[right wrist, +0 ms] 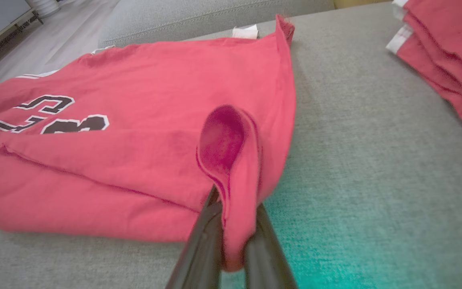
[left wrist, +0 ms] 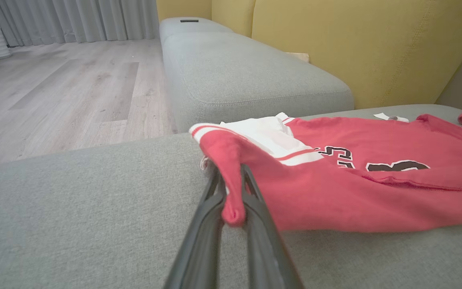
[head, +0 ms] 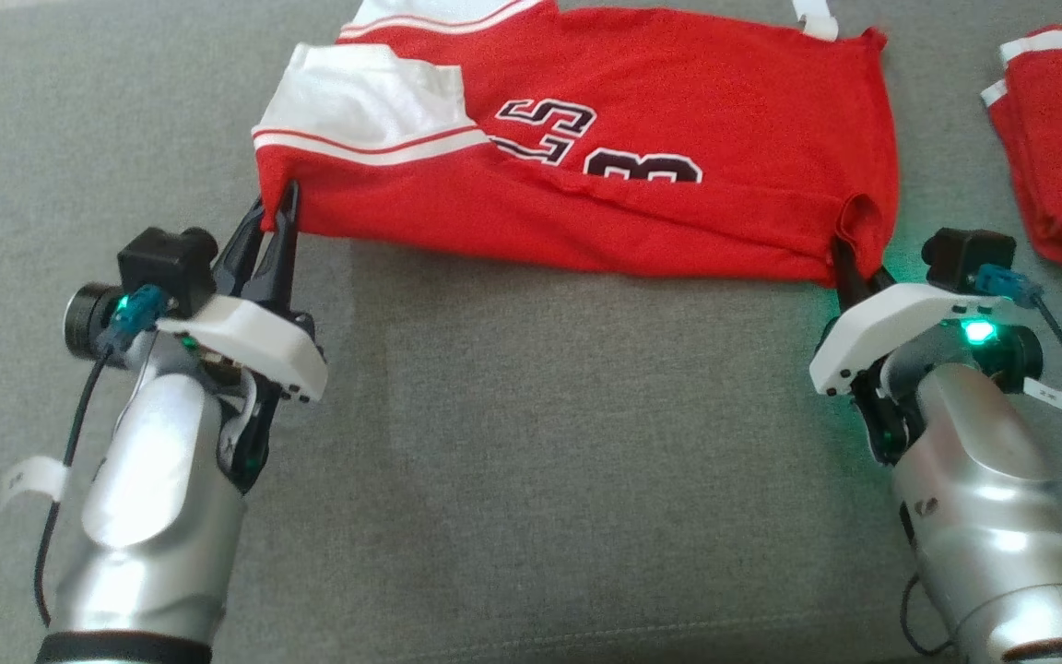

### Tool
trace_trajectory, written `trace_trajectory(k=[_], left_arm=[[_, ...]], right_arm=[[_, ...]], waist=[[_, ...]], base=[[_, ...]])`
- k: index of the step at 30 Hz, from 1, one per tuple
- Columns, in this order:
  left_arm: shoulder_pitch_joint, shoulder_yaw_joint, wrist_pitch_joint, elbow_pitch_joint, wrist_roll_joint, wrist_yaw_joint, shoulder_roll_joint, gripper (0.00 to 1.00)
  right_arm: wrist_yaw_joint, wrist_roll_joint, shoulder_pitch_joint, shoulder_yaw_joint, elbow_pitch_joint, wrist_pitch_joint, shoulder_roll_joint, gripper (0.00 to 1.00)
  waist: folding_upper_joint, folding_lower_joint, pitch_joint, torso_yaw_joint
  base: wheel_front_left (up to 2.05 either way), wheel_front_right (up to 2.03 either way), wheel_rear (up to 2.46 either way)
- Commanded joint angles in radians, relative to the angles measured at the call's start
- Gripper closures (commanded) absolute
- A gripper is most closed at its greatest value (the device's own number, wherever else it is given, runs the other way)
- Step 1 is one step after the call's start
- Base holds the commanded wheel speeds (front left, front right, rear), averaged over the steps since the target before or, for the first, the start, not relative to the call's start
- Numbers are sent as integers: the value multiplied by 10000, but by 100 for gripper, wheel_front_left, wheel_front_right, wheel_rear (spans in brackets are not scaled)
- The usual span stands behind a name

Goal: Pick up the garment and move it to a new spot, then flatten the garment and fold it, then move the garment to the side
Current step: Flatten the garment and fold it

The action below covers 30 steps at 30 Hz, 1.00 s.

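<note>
The red garment (head: 678, 92), soft, light and limp, lies on the sofa (head: 531, 443) at 12 o'clock. Its near corners are good holds: the left gripper (head: 277, 217) is closed on one at 10 o'clock, and the right gripper (head: 849, 267) on the other at 2 o'clock, probably pinching two layers.

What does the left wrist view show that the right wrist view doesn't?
Left wrist: the left claw shut on the jersey at the corner by the white sleeve, with curtains far behind. Right wrist: the right claw shut on the opposite corner, and a green glow on the cushion. Both: the jersey's number print, the grey cushion and the red stack.
</note>
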Motion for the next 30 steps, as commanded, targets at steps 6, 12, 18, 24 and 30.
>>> trace_trajectory(k=[6,12,18,24,30], left_arm=[[326,537,-124,-323,-118,-43,407,100],[853,603,-124,-508,-169,-46,401,100],[1612,480,-124,-700,-336,-53,409,100],[2566,256,-100,-951,-612,-57,486,100],[3420,-72,358,-1469,-763,-58,496,100]], right_arm=[[-9,57,-10,549,-361,-254,-255,100],[-9,610,387,1022,-885,236,-677,100],[-9,1482,1201,1282,-1804,1446,-1203,100],[-9,2262,2403,1332,-3190,2977,-1746,100],[-9,2880,3877,1203,-4967,4572,-2212,100]], waist=[[0,-1,-509,-124],[0,-1,-1022,-184],[0,-1,-1544,-196],[0,-1,-2068,-186],[0,-1,-2359,-129]], base=[[0,0,0],[0,0,0],[0,0,0],[0,0,0],[0,0,0]])
